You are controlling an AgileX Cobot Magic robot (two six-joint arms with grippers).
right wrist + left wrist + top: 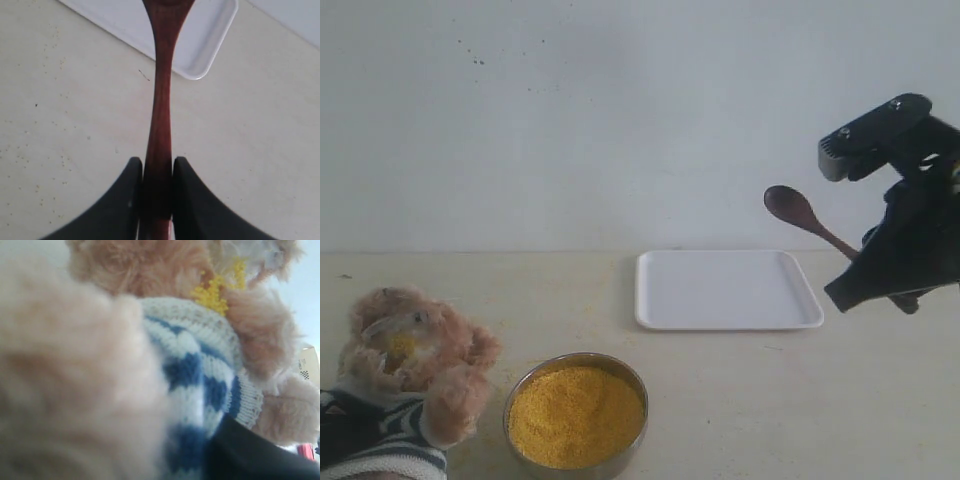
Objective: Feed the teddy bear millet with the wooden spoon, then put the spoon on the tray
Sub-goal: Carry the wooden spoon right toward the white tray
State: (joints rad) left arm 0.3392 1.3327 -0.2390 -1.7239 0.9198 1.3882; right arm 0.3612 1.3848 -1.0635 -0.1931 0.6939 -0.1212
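Observation:
The teddy bear sits at the front left, yellow grains stuck on its face. A dark finger of my left gripper presses into its striped shirt; the bear fills that view. To the bear's right is the metal bowl of millet. My right gripper is shut on the handle of the wooden spoon. It holds the spoon in the air by the right end of the white tray. The spoon's bowl looks empty.
The tray's corner lies below the spoon's bowl end in the right wrist view. A plain white wall stands behind the table. Fine specks dot the pale tabletop. A red object shows behind the bear.

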